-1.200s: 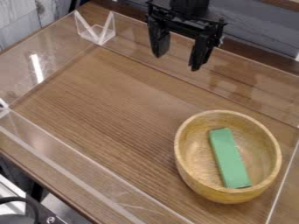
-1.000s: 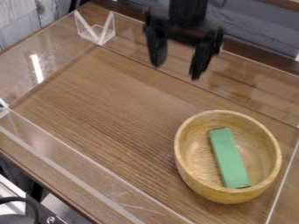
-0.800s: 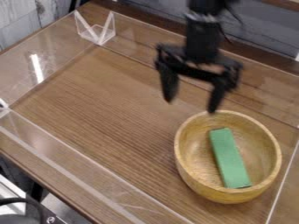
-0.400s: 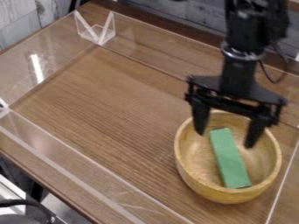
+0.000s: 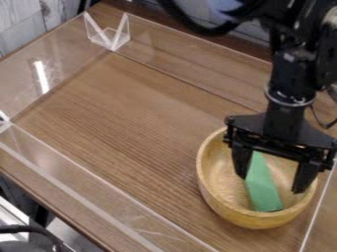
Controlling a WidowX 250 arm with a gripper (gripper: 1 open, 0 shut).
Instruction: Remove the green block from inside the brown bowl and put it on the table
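Observation:
The green block (image 5: 265, 187) lies flat inside the brown bowl (image 5: 211, 173) at the table's (image 5: 118, 108) near right. My gripper (image 5: 275, 170) hangs straight down over the bowl, open wide, its two black fingers (image 5: 241, 160) straddling the block's far end. The jaws hold nothing. The arm covers the bowl's back rim and the block's upper tip.
Low clear plastic walls (image 5: 79, 182) edge the tabletop. A clear folded stand (image 5: 108, 32) sits at the back left corner. The black arm (image 5: 293, 69) rises from the gripper toward the upper right.
The gripper has travelled from the table's far edge toward the near right and come down over the bowl, staying open throughout. Block and bowl have not moved.

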